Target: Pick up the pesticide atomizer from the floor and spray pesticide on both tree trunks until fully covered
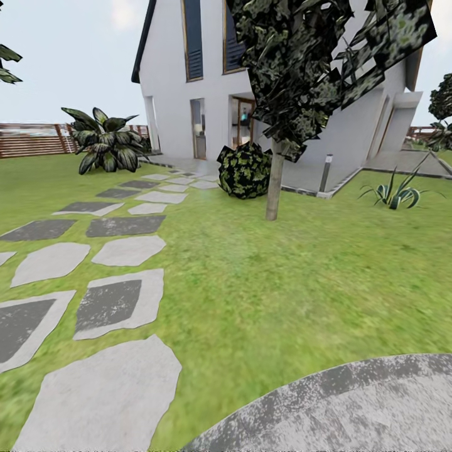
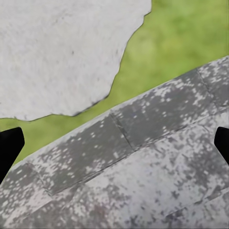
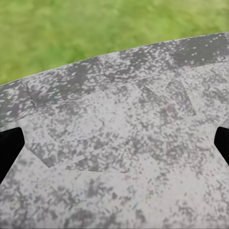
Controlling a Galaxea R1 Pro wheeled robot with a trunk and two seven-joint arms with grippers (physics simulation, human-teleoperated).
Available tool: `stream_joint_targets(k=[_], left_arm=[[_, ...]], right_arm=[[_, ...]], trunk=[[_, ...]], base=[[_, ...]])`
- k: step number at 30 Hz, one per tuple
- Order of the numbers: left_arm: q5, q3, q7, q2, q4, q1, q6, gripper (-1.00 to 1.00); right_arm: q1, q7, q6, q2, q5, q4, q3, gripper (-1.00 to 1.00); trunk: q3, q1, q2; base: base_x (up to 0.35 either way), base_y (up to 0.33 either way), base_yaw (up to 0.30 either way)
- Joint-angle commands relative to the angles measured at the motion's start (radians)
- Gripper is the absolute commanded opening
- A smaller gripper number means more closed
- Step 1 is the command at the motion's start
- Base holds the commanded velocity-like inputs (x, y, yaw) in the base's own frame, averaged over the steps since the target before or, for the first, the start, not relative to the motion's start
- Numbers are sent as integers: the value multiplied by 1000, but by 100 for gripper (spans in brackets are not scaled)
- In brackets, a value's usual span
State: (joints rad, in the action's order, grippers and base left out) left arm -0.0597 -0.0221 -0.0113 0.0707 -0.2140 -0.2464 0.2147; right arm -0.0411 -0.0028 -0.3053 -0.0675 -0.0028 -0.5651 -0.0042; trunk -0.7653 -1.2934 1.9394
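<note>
Green lawn (image 1: pixel 301 270) takes up most of the head view, with grey stepping stones (image 1: pixel 119 251) running off toward the white house (image 1: pixel 188 94) and a brown slat fence (image 1: pixel 31 139) at the far left. One of the trees (image 1: pixel 301 56) stands ahead, slim pale trunk (image 1: pixel 274 188) next to a round shrub (image 1: pixel 245 169), well away from the robot; a curved mottled paved edge (image 1: pixel 351 408) sits right below the camera. Over on the left wrist view, the left gripper (image 2: pixel 114 143) shows just two dark fingertips (image 2: pixel 9 143) spread wide apart, nothing between them, hanging over that same paving (image 2: pixel 143 167) with a pale stone (image 2: pixel 62 52) and grass beyond. Right wrist view is about the same story: the right gripper (image 3: pixel 114 148) is spread wide and empty over speckled paving (image 3: pixel 119 157), grass past the edge. So judging by this the robot is in the find-the-atomizer stage, nothing picked up yet. No atomizer can be made out anywhere, so where it lies relative to either gripper can't be told. Next move probably calls for turning or rolling around to spot it on the ground before going to that trunk.
</note>
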Motion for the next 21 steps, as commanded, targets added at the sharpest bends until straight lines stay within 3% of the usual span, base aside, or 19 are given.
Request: stream_joint_targets(k=[1, 21], left_arm=[[-6, -1, 1, 0, 1, -1, 3, 100], [-6, 1, 1, -2, 1, -1, 3, 100]], right_arm=[[0, 0, -3, 0, 0, 1, 0, 100], [0, 0, -3, 0, 0, 1, 1, 100]], trunk=[[-6, -4, 8], [-100, -80, 148]], base=[[0, 0, 0], [0, 0, 0]])
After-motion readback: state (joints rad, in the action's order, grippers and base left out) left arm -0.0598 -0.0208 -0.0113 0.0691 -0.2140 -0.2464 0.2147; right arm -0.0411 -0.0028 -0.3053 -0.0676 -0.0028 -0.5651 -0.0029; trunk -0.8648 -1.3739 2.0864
